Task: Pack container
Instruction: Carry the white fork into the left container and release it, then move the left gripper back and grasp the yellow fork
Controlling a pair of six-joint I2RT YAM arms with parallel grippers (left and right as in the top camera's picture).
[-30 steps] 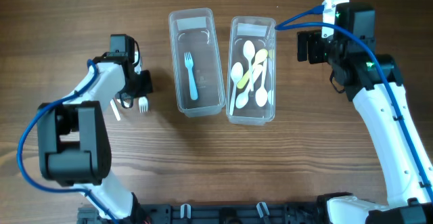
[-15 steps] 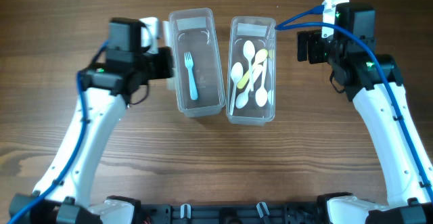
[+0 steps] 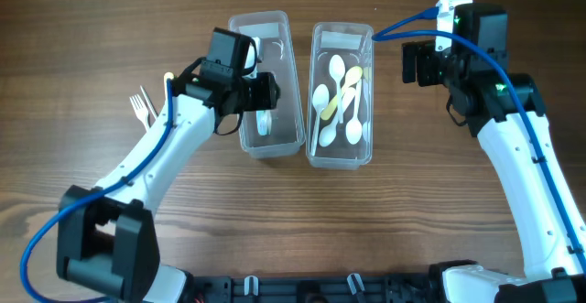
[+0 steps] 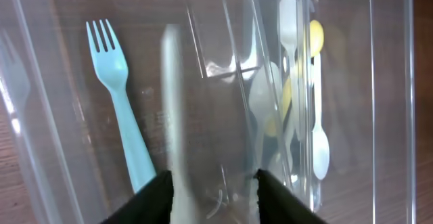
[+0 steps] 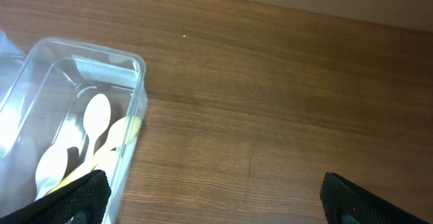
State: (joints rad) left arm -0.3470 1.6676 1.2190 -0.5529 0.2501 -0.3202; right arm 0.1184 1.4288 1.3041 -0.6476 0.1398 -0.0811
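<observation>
Two clear containers stand side by side. The left container (image 3: pixel 289 83) holds a light blue fork (image 4: pixel 122 116). The right container (image 3: pixel 368 92) holds several white and yellow spoons (image 3: pixel 334 97) and also shows in the right wrist view (image 5: pixel 139 72). My left gripper (image 3: pixel 262 94) hovers over the left container with its fingers apart (image 4: pixel 210 200). A blurred white utensil (image 4: pixel 176 116) stands between them, against the left finger, its lower end showing in the overhead view (image 3: pixel 264 125). My right gripper (image 3: pixel 408 65) is open and empty beside the right container, above bare table (image 5: pixel 216 197).
A white fork (image 3: pixel 139 107) lies on the wooden table left of the containers, with a small pale piece (image 3: pixel 168 80) near it. The left arm stretches diagonally across the left half of the table. Bare wood lies in front of both containers.
My left gripper moved from the table at the left, where it was at a white fork, rightward to above the left container, bringing a white utensil. The right arm has not moved.
</observation>
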